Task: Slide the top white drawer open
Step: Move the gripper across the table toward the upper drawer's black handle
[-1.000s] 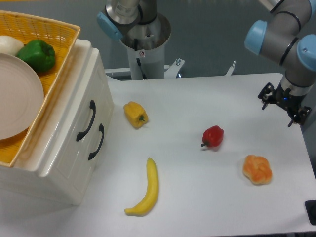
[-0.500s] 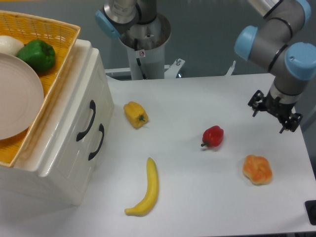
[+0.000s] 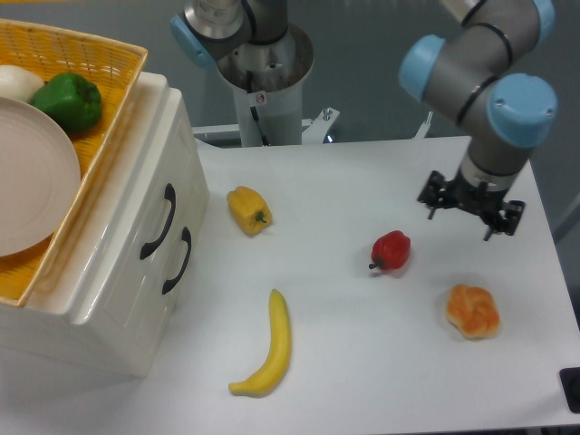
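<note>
Wicker fills the far left, where a yellow basket (image 3: 100, 68) sits on top of the cream-white cabinet (image 3: 109, 299) and holds a pale plate (image 3: 32, 186), a green pepper (image 3: 68, 101) and a white object (image 3: 16, 82) at the edge of the view. On the cabinet's front, the top white drawer (image 3: 145, 195) is pushed in flush, its curved black handle (image 3: 157, 222) just above and left of the lower drawer's matching handle (image 3: 178, 260). On the white table (image 3: 362, 344) beside the cabinet lie a yellow pepper (image 3: 247, 209) and, nearer the camera, a banana (image 3: 267, 346). Further right rest a red pepper (image 3: 391, 250) and an orange bun-like piece (image 3: 472, 311). The gripper (image 3: 470, 208) hangs over the table's right side, well apart from the drawer, above and right of the red pepper. Its two fingers stand apart and hold nothing.
</note>
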